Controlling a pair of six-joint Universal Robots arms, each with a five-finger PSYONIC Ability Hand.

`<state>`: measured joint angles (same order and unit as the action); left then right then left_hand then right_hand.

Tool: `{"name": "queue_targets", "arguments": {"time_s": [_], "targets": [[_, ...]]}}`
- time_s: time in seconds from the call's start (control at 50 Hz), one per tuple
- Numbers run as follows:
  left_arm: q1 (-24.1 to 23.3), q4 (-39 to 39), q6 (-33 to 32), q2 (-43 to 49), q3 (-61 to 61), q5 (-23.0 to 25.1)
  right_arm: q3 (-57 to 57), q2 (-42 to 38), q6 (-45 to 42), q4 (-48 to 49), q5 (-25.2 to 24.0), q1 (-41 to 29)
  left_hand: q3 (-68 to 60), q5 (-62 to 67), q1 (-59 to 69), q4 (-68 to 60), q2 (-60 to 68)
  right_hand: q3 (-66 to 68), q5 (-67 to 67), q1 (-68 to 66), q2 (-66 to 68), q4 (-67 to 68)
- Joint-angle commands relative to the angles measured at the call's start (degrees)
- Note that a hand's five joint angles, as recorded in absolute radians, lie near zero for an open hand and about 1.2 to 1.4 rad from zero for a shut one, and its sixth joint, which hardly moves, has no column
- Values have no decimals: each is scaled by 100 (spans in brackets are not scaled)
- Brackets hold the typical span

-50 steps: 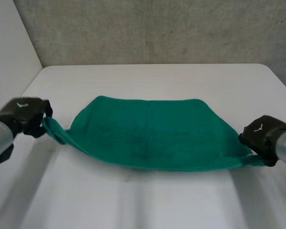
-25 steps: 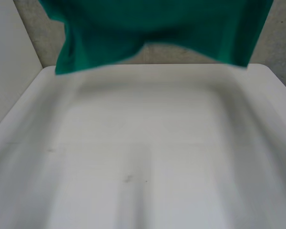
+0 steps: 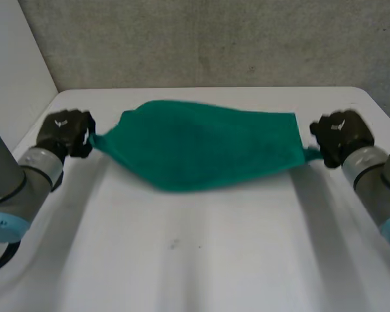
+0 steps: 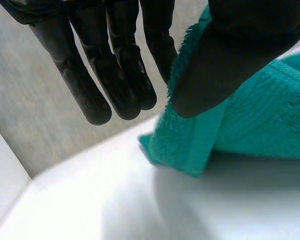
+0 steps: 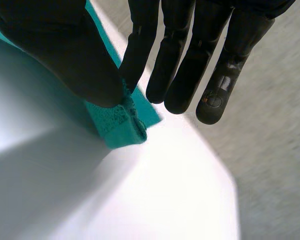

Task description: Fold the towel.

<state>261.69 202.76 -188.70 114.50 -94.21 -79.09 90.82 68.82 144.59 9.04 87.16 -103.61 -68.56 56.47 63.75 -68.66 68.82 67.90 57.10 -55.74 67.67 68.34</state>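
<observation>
A green towel (image 3: 201, 153) hangs stretched between the two hands over the far half of the white surface (image 3: 201, 260), close to the grey wall (image 3: 214, 39). Its upper edge is free and ends in a loose corner short of the right hand, and its lower edge sags in a shallow curve at the middle. Whether that lowest part touches the surface cannot be told; a soft shadow lies under it.

The left hand (image 3: 65, 133) holds the towel's left end, where the cloth is drawn into a narrow point. In the left wrist view the thumb presses a bunched corner of towel (image 4: 260, 120) against the nearest finger, while the other fingers (image 4: 110, 75) reach out straight and apart from the cloth. The corner hangs just above the surface.

The right hand (image 3: 338, 136) holds the opposite end, at about the same height. In the right wrist view its thumb (image 5: 65, 55) pinches the towel's hemmed corner (image 5: 120, 125) against the closest finger, and a short tip of cloth sticks out past the pinch. The remaining fingers (image 5: 190, 60) are extended and hold nothing.

Both grey arms come in from the near corners of the head view, one at each side of the surface
</observation>
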Motion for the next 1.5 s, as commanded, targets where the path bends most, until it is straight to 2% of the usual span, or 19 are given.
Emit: {"name": "queue_targets", "arguments": {"time_s": [0.02,0.08,0.1,0.12,0.14,0.18,0.2,0.22,0.28,0.32,0.44,0.56,0.68,0.78,0.92,1.12,1.34,1.44,1.5], "targets": [[206,-473,-131,-243,-528,-27,85,-115,-168,-649,55,16,-1144,1353,1625,-1134,1118,1210,1290,-2426,1233,1166],[461,-1156,-437,-673,-756,-10,137,332,-553,-1578,47,77,-1144,1353,1625,-1134,1118,1210,1290,-2426,1233,1166],[505,-1386,-570,-770,-800,-9,138,333,-554,-1580,47,77,-1144,1353,1625,-1134,1118,1210,1290,-2426,1233,1166],[506,-1389,-571,-771,-801,-9,390,751,-1259,-2633,55,364,-1144,1353,1625,-1134,1118,1210,1290,-2426,1233,1166],[628,-2111,-1041,-1015,-905,60,497,868,-1510,-2879,64,446,-1144,1353,1625,-1134,1118,1210,1290,-2426,1233,1166],[664,-2408,-1239,-1088,-933,105,708,1114,-1967,-3275,99,569,-1144,1353,1625,-1134,1118,1210,1290,-2426,1233,1166],[708,-2660,-1431,-1157,-959,166,813,1255,-2178,-3416,108,630,-1144,1353,1625,-1134,1118,1210,1290,-2426,1233,1166],[882,-3359,-1937,-1332,-1037,366,1006,1517,-2572,-3565,117,770,-1144,1353,1625,-1134,1118,1210,1290,-2426,1233,1166],[1129,-3953,-2424,-1492,-1204,692,1210,1766,-3015,-3549,99,991,-1144,1353,1625,-1134,1118,1210,1290,-2426,1233,1166],[1182,-4008,-2540,-1518,-1249,825,1245,1784,-3173,-3418,91,1079,-1144,1353,1625,-1134,1118,1210,1290,-2426,1233,1166],[1148,-3780,-2540,-1492,-1205,1054,1026,1293,-2840,-2759,117,1062,-1144,1353,1625,-1134,1118,1210,1290,-2426,1233,1166],[717,-2805,-2093,-1194,-1021,1028,525,510,-2313,-2170,380,948,-1144,1353,1625,-1134,1118,1210,1290,-2426,1233,1166],[366,-1760,-1250,-588,-459,791,-55,-96,-1812,-1247,504,561,-1144,1353,1625,-1134,1118,1210,1290,-2426,1233,1166],[58,-1196,-958,18,130,369,-547,-659,-1530,-834,600,482,-1144,1353,1625,-1134,1118,1210,1290,-2426,1233,1166],[-249,-897,-975,1028,1165,-281,-1426,-1318,-1293,-359,829,429,-1144,1353,1625,-1134,1118,1210,1290,-2426,1233,1166],[-399,-879,-993,2014,2292,-396,-2542,-2267,-1275,-218,855,411,-1144,1353,1625,-1134,1118,1210,1290,-2426,1233,1166],[-540,-387,-1037,2270,3223,-572,-3570,-2593,-1328,-209,820,350,-1144,1353,1625,-1134,1118,1210,1290,-2426,1233,1166],[-619,-229,-967,1945,4330,-598,-5120,-2454,-1232,-61,864,262,-1144,1353,1625,-1134,1118,1210,1290,-2426,1233,1166],[-619,-123,-748,1427,4893,-625,-5662,-2120,-1004,194,908,192,-1144,1353,1625,-1134,1118,1210,1290,-2426,1233,1166]]}}
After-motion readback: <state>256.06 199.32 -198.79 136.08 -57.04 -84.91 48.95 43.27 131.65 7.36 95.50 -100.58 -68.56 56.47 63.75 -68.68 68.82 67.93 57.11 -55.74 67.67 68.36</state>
